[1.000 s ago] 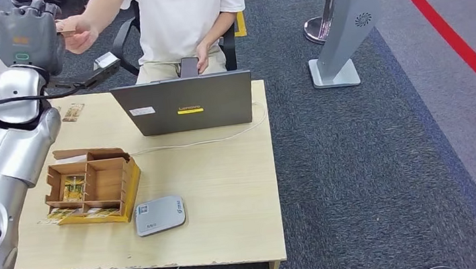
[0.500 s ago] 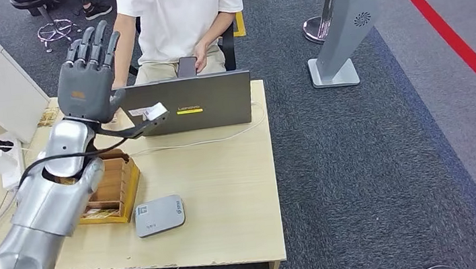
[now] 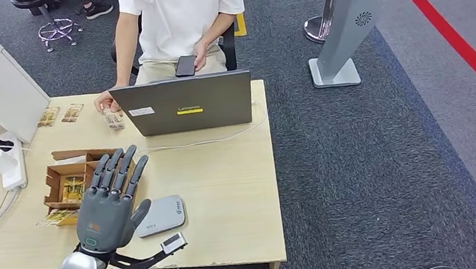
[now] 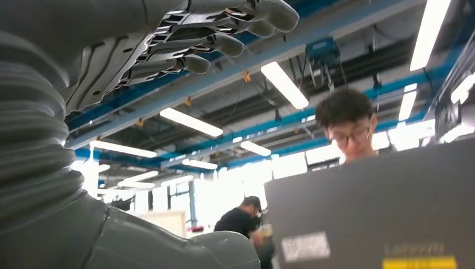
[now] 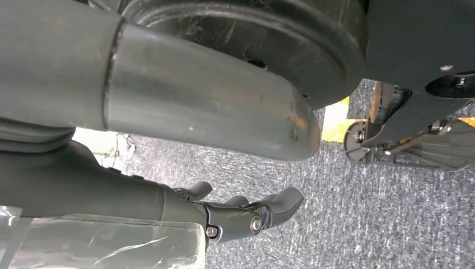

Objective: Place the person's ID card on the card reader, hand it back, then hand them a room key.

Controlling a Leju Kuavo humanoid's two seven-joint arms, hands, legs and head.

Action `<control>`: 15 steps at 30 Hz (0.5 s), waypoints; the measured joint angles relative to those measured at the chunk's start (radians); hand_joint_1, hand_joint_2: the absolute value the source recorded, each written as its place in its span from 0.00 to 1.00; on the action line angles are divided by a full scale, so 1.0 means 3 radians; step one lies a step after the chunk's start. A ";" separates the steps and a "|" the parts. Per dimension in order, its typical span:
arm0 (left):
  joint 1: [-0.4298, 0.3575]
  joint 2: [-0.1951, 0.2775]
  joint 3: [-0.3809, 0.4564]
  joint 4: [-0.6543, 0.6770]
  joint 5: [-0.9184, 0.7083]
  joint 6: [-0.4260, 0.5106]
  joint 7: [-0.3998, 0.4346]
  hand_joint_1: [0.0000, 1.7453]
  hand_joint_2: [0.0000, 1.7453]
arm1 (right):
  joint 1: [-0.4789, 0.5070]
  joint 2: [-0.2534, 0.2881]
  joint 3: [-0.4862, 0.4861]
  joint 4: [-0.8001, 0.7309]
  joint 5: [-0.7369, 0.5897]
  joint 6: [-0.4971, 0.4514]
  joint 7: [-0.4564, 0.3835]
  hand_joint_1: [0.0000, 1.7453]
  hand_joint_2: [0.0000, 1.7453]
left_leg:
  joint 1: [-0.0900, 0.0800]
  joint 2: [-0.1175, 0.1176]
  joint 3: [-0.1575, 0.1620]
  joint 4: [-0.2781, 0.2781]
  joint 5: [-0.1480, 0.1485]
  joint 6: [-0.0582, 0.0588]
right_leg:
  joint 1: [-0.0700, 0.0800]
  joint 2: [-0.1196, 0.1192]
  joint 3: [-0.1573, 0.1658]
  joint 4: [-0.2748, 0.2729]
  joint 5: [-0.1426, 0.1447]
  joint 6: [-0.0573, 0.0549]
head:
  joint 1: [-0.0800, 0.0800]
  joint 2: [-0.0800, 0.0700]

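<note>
Hovering low over the tabletop [image 3: 229,196], the left hand [image 3: 109,204] spreads its fingers wide and holds nothing, the card reader [image 3: 161,215] partly hidden just beside it and the cardboard box [image 3: 72,184] beyond its fingertips. Past the laptop [image 3: 184,104], the person's hand [image 3: 107,102] rests by cards [image 3: 114,119]. Half a second ago the hand was raised toward the person; the right hand [image 5: 246,216] hangs over carpet, fingers extended, empty.

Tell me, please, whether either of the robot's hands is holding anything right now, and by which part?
Nothing is held. The left hand is raised over the table with spread, empty fingers; the right hand hangs empty above the floor.
</note>
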 joint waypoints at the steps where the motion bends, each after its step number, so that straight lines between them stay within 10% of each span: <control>1: 0.0060 0.0012 0.0036 -0.0005 0.0016 -0.0013 -0.0002 0.00 1.00 | 0.0000 0.0001 -0.0011 0.0000 0.0003 0.0000 -0.0005 0.00 0.00 | 0.0000 -0.0001 0.0000 0.0000 0.0000 0.0000 | 0.0000 -0.0001 0.0001 0.0000 0.0000 0.0000 | 0.0000 0.0000; 15: 0.0003 -0.0009 0.0591 0.0543 0.0172 -0.0334 0.0026 0.00 1.00 | -0.0002 0.0006 -0.0057 -0.0001 0.0134 0.0012 0.0019 0.00 0.00 | 0.0001 -0.0004 0.0002 0.0000 0.0003 -0.0001 | 0.0000 -0.0002 0.0003 0.0000 0.0003 -0.0001 | 0.0000 0.0000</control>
